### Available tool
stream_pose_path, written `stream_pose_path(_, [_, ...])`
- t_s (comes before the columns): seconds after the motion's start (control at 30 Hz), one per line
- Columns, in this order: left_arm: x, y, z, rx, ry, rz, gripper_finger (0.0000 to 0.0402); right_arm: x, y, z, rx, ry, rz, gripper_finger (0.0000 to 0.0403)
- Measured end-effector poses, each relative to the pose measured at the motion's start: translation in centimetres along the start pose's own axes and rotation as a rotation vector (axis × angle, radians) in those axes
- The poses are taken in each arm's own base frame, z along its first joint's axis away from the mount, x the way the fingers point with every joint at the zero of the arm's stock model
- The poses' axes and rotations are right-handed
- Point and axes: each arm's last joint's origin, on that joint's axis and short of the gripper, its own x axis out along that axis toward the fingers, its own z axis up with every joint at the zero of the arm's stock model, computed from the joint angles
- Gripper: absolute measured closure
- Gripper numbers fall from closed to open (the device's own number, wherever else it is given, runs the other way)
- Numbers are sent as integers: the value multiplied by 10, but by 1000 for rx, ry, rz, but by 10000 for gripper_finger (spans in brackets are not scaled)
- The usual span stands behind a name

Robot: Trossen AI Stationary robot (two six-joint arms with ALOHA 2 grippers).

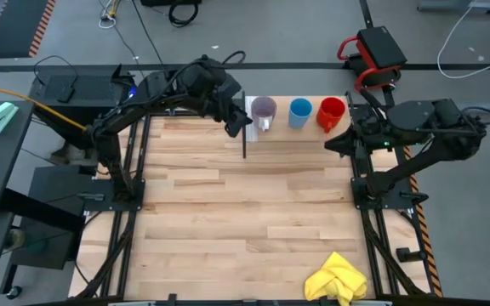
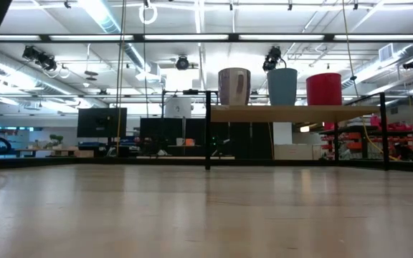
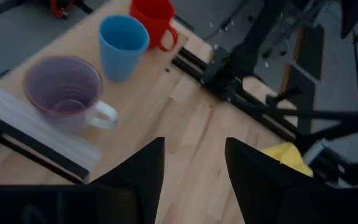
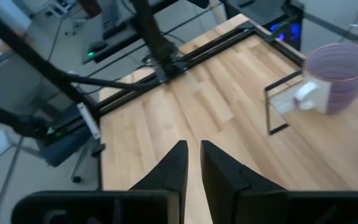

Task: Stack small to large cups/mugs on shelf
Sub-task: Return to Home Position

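Three cups stand upright in a row on the shelf (image 1: 283, 129), each on its own base. They are the purple mug (image 1: 264, 110) with a pale handle, the blue cup (image 1: 300, 112) and the red mug (image 1: 332, 113). The low view shows the purple mug (image 2: 234, 86), blue cup (image 2: 282, 86) and red mug (image 2: 323, 89) on the raised board (image 2: 292, 110). My left gripper (image 1: 236, 123) hovers open at the shelf's left end, and its wrist view looks down on the purple mug (image 3: 64, 90). My right gripper (image 1: 339, 140) hangs shut off the shelf's right end, touching nothing.
A yellow cloth (image 1: 337, 279) lies crumpled near the table's near right corner, and also shows as the yellow cloth (image 3: 284, 155) in the left wrist view. The shelf's black legs (image 2: 208, 129) stand on the tabletop at the far edge. Bare wood (image 1: 245, 212) stretches between the arms.
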Motion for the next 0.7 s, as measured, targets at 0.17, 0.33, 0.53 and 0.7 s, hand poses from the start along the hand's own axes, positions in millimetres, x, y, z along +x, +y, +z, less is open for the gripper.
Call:
stream_pose_path(0.17, [-4, -9, -6, -5, 21, -17, 229, 0, 4, -3, -20, 18, 30, 353])
stream_pose_path(0.33, [-8, -11, -11, 28, 59, -11, 225, -2, 3, -5, -44, 34, 21, 353])
stream_pose_path(0.53, [-16, -11, -24, 56, 167, 28, 221, -11, -2, -9, -18, 52, 23, 353])
stream_pose_path(0.7, [-24, -15, -34, 79, 192, 134, 221, -21, 0, -6, -4, -12, 85, 353])
